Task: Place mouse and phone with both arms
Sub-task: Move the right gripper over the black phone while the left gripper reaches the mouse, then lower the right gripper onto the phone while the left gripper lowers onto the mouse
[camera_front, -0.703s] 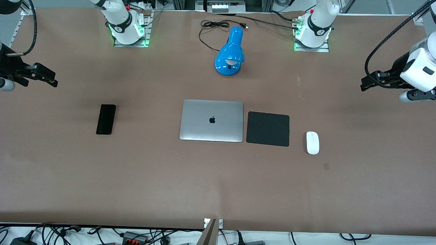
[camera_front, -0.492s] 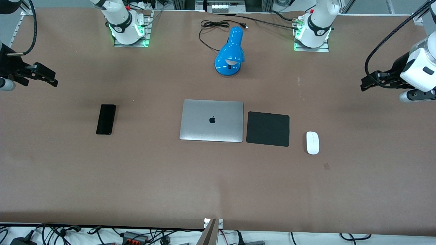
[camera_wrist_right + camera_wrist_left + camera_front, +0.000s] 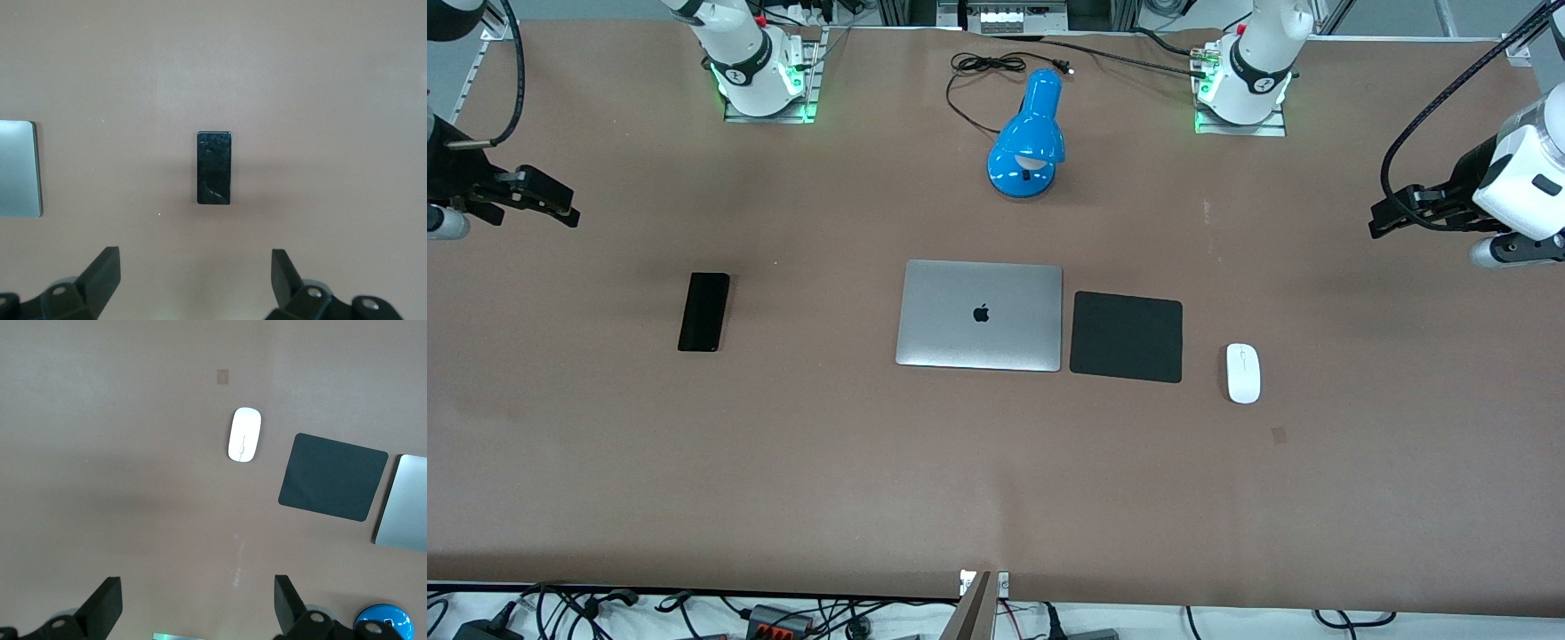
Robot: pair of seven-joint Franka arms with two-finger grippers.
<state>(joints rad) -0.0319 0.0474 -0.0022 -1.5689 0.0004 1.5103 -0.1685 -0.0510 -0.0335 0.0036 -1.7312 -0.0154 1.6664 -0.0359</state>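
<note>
The white mouse (image 3: 1243,373) lies on the table beside the black pad, toward the left arm's end; it also shows in the left wrist view (image 3: 244,444). The black phone (image 3: 703,312) lies flat toward the right arm's end, and it shows in the right wrist view (image 3: 214,167). My left gripper (image 3: 1380,220) hangs open and empty high over the table's left-arm end, well apart from the mouse; its own view shows it too (image 3: 198,600). My right gripper (image 3: 567,212) hangs open and empty over the right-arm end, apart from the phone, and appears in its own view (image 3: 195,275).
A closed silver laptop (image 3: 980,315) lies mid-table with a flat black square pad (image 3: 1126,337) beside it. A blue desk lamp (image 3: 1028,138) with its cord lies near the arm bases. Cables run along the table's near edge.
Almost nothing differs; both grippers have shifted by a tiny amount and stay open. The mouse and phone have not moved.
</note>
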